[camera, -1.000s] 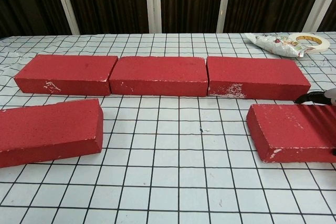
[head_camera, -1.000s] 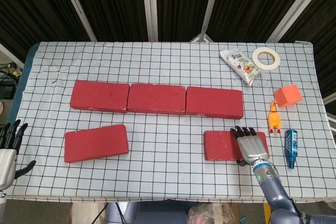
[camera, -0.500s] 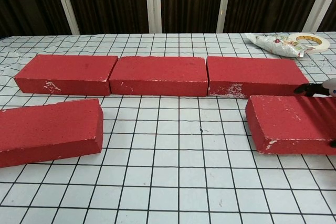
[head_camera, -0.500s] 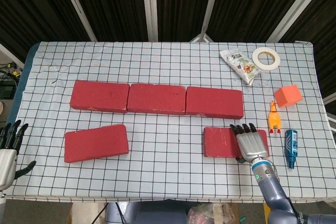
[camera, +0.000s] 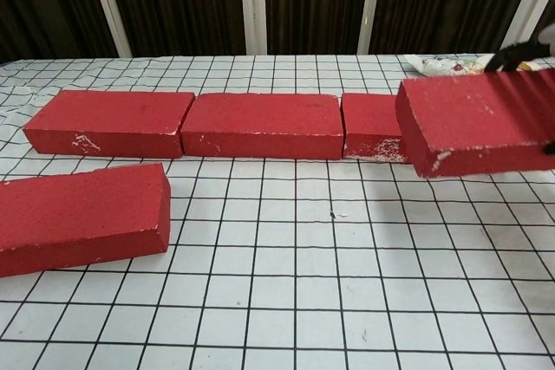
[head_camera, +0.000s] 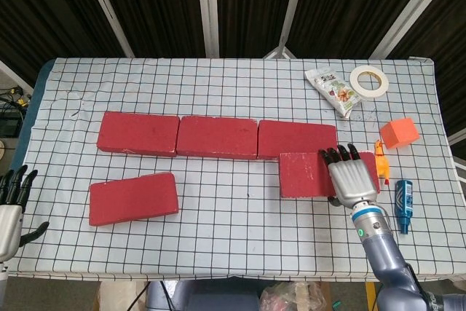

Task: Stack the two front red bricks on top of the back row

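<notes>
Three red bricks form the back row (head_camera: 217, 137) (camera: 260, 124) across the checked cloth. The front left brick (head_camera: 133, 198) (camera: 80, 217) lies on the cloth, slightly skewed. My right hand (head_camera: 351, 180) grips the front right brick (head_camera: 309, 175) (camera: 473, 124) by its right end and holds it lifted above the table, overlapping the right back-row brick (head_camera: 295, 138) (camera: 371, 125) in both views. In the chest view only dark fingertips (camera: 513, 52) show at the right edge. My left hand (head_camera: 10, 211) hangs off the table's front left corner, fingers apart, holding nothing.
Right of the bricks lie an orange block (head_camera: 399, 132), a yellow rubber chicken (head_camera: 381, 158), and a blue bottle (head_camera: 403, 205). A snack packet (head_camera: 333, 90) (camera: 444, 63) and a tape roll (head_camera: 368, 80) sit at the back right.
My right hand has raised the front right brick off the cloth and carried it back toward the row. The left hand and the other bricks have not moved.
</notes>
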`<action>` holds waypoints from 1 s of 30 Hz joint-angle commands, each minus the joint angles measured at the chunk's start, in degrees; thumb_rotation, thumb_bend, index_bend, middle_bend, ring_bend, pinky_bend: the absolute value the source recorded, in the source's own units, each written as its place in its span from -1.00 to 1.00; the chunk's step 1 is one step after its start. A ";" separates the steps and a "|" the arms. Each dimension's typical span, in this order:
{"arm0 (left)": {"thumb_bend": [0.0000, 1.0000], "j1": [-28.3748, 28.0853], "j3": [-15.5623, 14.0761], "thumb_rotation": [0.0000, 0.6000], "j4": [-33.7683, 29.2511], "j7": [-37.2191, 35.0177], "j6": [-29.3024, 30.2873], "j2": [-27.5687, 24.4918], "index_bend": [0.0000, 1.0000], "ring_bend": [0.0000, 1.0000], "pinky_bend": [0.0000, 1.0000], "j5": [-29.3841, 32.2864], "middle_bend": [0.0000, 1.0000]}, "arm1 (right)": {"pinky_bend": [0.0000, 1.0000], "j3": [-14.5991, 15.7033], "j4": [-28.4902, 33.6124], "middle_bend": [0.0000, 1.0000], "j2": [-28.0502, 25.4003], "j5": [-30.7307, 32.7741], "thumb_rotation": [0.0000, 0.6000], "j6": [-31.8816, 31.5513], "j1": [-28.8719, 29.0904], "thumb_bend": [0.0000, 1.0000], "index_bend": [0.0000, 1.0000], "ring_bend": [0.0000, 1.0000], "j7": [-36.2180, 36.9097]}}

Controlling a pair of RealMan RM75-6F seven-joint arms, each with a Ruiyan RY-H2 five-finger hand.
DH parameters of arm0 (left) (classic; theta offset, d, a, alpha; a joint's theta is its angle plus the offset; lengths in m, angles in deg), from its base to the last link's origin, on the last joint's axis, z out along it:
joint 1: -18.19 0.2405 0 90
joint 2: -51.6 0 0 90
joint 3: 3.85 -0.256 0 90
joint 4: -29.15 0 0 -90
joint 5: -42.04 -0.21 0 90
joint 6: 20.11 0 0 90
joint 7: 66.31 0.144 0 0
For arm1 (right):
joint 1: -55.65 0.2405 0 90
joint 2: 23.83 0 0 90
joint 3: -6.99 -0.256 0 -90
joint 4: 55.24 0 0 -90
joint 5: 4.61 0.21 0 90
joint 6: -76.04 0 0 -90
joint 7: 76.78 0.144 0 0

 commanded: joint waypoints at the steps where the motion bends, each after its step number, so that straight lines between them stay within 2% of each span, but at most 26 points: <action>1: -1.00 -0.12 0.21 1.00 0.11 0.27 -0.09 0.11 -0.87 -1.00 -0.81 0.30 -1.00 | -1.00 -5.60 3.71 -0.52 -3.65 9.55 1.00 0.09 6.65 -0.53 -0.64 -0.83 -3.87; 4: -1.00 -0.33 0.46 1.00 0.32 0.98 -0.31 0.54 -0.87 -1.00 -0.81 0.82 -1.00 | -1.00 -9.93 2.41 -0.52 -3.83 21.03 1.00 2.72 13.39 -0.53 -0.64 -0.83 -6.24; 7: -1.00 -0.51 0.55 1.00 0.17 1.73 -0.75 0.73 -0.87 -1.00 -0.81 1.47 -1.00 | -1.00 -13.79 -2.82 -0.52 -2.24 35.30 1.00 5.83 21.90 -0.53 -0.64 -0.83 -9.38; 10: -1.00 -0.55 0.85 1.00 0.18 2.07 -0.55 0.87 -0.87 -1.00 -0.81 1.86 -1.00 | -1.00 -15.64 -9.03 -0.52 0.37 45.22 1.00 7.83 28.30 -0.53 -0.64 -0.82 -12.10; 12: -1.00 -0.50 1.03 1.00 0.26 2.18 -0.34 0.96 -0.87 -1.00 -0.81 2.16 -1.00 | -1.00 -15.84 -12.60 -0.52 2.10 49.21 1.00 8.56 31.25 -0.53 -0.64 -0.82 -13.85; 15: -1.00 -0.33 1.41 1.00 0.29 2.13 0.09 0.93 -0.87 -1.00 -0.81 2.85 -1.00 | -1.00 -15.91 -17.79 -0.52 4.61 53.58 1.00 9.82 34.86 -0.53 -0.64 -0.82 -16.25; 21: -1.00 -0.48 2.28 1.00 0.59 3.00 -0.02 1.37 -0.87 -1.00 -0.81 4.91 -1.00 | -1.00 -15.49 -27.11 -0.52 9.08 57.64 1.00 13.62 38.39 -0.53 -0.64 -0.82 -18.44; 30: -1.00 -0.68 2.73 1.00 0.89 4.44 -0.10 1.89 -0.88 -1.00 -0.80 6.53 -1.00 | -1.00 -13.26 -36.19 -0.52 15.60 57.34 1.00 16.31 39.65 -0.53 -0.64 -0.82 -18.79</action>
